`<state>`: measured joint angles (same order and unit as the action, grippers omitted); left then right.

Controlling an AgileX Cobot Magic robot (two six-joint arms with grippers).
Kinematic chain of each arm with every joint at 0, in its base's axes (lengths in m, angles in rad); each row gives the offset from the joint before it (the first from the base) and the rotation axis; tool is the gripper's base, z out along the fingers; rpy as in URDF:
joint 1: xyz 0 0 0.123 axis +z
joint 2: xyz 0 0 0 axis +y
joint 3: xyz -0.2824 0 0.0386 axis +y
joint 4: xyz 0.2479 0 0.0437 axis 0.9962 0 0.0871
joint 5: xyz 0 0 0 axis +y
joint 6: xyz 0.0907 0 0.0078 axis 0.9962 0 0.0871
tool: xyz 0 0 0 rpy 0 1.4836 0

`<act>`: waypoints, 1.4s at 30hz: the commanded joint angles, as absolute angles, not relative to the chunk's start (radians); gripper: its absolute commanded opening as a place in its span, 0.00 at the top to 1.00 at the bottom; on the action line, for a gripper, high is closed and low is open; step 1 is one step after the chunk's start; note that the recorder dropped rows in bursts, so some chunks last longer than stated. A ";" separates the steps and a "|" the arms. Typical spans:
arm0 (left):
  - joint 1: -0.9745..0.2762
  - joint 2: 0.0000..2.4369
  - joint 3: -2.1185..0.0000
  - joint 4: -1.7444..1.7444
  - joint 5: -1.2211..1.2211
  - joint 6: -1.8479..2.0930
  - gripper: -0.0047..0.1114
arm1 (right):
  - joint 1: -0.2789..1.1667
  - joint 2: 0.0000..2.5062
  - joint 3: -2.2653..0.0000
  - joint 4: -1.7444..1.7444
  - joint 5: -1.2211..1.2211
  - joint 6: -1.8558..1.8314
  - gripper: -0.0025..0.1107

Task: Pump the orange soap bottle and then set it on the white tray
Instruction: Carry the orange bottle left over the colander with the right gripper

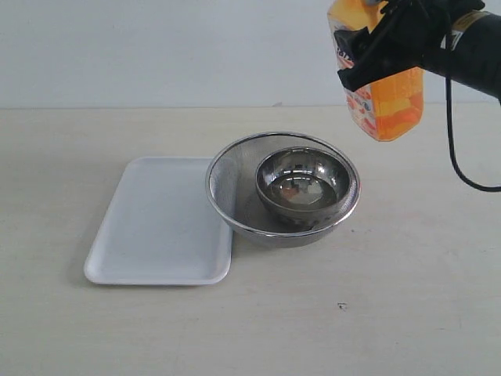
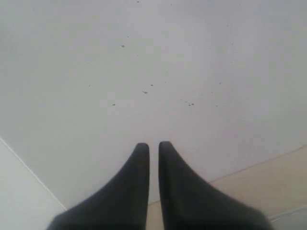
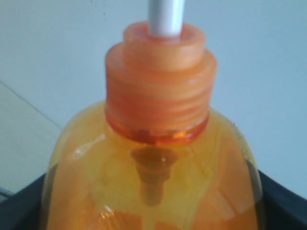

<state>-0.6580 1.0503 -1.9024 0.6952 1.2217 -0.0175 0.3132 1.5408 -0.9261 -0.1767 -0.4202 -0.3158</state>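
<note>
The right gripper (image 1: 387, 43) is clamping the orange bottle (image 1: 391, 106) across its upper body and holding it in the air, above and to the right of the strainer (image 1: 227, 184). The bottle is tilting, its base hanging well clear of the table (image 1: 391, 313). In the right wrist view its ribbed orange collar (image 3: 158, 91) and white stem (image 3: 165, 14) are showing. A steel bowl (image 1: 301, 184) is sitting inside the strainer. The white tray (image 1: 156, 227) is lying flat on the strainer's left, its edge meeting the strainer's rim. Strainer and bowl are standing between bottle and tray. A black cable (image 1: 454, 157) is hanging to the strainer's right. The left gripper (image 2: 153, 146) is keeping its fingers together but for a thin slit, with nothing between them.
</note>
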 commanded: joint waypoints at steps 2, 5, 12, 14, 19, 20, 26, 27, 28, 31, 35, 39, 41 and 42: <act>-0.661 1.048 -1.899 0.696 1.221 -0.028 0.92 | 0.359 1.497 -0.969 -0.191 -0.498 -0.316 0.98; -0.661 1.048 -1.899 0.696 1.221 -0.028 0.92 | 0.388 1.497 -1.001 -0.191 -0.478 -0.316 0.98; -0.661 1.048 -1.899 0.696 1.221 -0.028 0.92 | 0.453 1.497 -1.066 -0.189 -0.410 -0.316 0.98; -0.661 1.048 -1.899 0.696 1.221 -0.028 0.92 | 0.470 1.497 -1.073 -0.189 -0.405 -0.316 0.98; -0.661 1.048 -1.899 0.696 1.221 -0.028 0.92 | 0.503 1.497 -1.073 -0.189 -0.385 -0.316 0.98; -0.661 1.048 -1.899 0.696 1.221 -0.028 0.92 | 0.509 1.497 -1.073 -0.189 -0.384 -0.316 0.98; -0.661 1.048 -1.899 0.696 1.221 -0.028 0.92 | 0.576 1.497 -1.073 -0.193 -0.374 -0.316 0.98; -0.661 1.048 -1.899 0.696 1.221 -0.028 0.92 | 0.591 1.497 -1.073 -0.193 -0.374 -0.316 0.98; -0.661 1.048 -1.899 0.696 1.221 -0.028 0.92 | 0.604 1.497 -1.073 -0.193 -0.374 -0.316 0.98; -0.661 1.048 -1.899 0.696 1.221 -0.028 0.92 | 0.638 1.497 -1.073 -0.193 -0.376 -0.316 0.98; -0.661 1.048 -1.899 0.696 1.221 -0.028 0.92 | 0.662 1.497 -1.073 -0.191 -0.389 -0.288 0.98; -0.661 1.048 -1.899 0.696 1.221 -0.028 0.92 | 0.663 1.497 -1.073 -0.191 -0.422 -0.226 0.98; -0.661 1.048 -1.899 0.696 1.221 -0.028 0.92 | 0.663 1.497 -1.074 -0.191 -0.429 -0.212 0.98; -0.661 1.048 -1.899 0.696 1.221 -0.028 0.92 | 0.663 1.497 -1.078 -0.193 -0.429 -0.192 0.98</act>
